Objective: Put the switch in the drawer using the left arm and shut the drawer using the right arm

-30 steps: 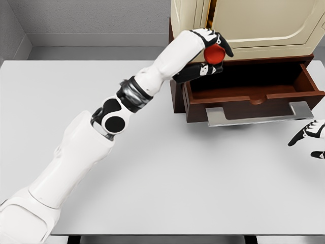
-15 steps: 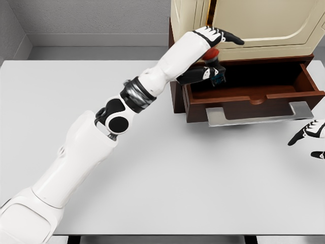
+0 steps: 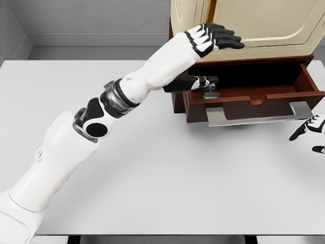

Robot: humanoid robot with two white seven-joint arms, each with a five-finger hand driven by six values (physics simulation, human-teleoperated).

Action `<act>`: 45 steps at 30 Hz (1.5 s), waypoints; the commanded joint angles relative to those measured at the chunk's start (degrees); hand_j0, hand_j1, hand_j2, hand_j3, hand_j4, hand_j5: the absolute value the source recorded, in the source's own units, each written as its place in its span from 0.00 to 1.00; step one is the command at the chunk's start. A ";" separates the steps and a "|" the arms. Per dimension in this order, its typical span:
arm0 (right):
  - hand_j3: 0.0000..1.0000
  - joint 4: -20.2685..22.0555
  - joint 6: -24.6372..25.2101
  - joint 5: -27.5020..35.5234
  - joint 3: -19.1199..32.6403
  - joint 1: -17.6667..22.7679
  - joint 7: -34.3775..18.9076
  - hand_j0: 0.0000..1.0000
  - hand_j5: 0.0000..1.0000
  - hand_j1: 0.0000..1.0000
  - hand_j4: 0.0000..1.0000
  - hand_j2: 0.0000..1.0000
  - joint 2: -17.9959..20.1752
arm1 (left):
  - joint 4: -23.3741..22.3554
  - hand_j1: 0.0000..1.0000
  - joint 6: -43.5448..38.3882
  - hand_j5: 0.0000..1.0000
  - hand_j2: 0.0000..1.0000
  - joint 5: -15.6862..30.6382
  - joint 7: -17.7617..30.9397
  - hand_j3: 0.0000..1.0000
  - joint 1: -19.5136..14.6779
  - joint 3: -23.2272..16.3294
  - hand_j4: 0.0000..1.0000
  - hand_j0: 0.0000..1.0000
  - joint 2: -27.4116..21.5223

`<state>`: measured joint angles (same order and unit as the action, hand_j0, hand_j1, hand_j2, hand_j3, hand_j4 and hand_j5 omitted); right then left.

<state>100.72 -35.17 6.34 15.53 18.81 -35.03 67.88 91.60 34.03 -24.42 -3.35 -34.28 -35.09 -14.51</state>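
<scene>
My left hand (image 3: 224,60) hovers over the left end of the open drawer (image 3: 254,87), with its fingers spread flat and its thumb stretched out below them, holding nothing. The switch (image 3: 209,93) shows only as a small grey piece just under the thumb, at the drawer's left end behind the front panel. Its red top is hidden. My right hand (image 3: 310,133) shows at the right edge, low beside the drawer's silver handle (image 3: 259,116), with its fingers relaxed and not touching it.
The dark wooden drawer unit stands at the back of the white table (image 3: 167,173) under a cream cabinet (image 3: 254,23). The pulled-out drawer juts toward me, and its handle overhangs the tabletop.
The left hand has opened and let go of the red switch, which has dropped into the drawer's left end. The left elbow has swung left. The right hand has barely moved.
</scene>
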 commanded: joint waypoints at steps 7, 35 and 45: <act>0.67 0.00 0.17 0.34 -3.22 -2.81 0.03 0.67 0.67 0.67 0.67 0.67 0.41 | 1.75 1.00 0.97 1.00 1.00 7.10 -0.34 1.00 16.70 24.54 1.00 1.00 -27.84; 0.67 -3.52 0.17 -1.68 -16.49 -15.91 0.03 0.67 0.67 0.67 0.67 0.67 -1.08 | -11.88 1.00 0.97 1.00 1.00 11.94 14.95 1.00 23.12 25.59 1.00 1.00 -30.84; 0.67 -3.16 0.17 -3.00 -16.93 -15.82 0.03 0.67 0.67 0.67 0.67 0.67 -1.96 | -11.44 1.00 0.97 1.00 1.00 12.03 16.01 1.00 22.94 26.12 1.00 1.00 -29.78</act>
<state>97.38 -33.84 5.36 -1.00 2.99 -34.59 65.89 80.01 35.06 -12.81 12.54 -11.34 -9.04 -44.68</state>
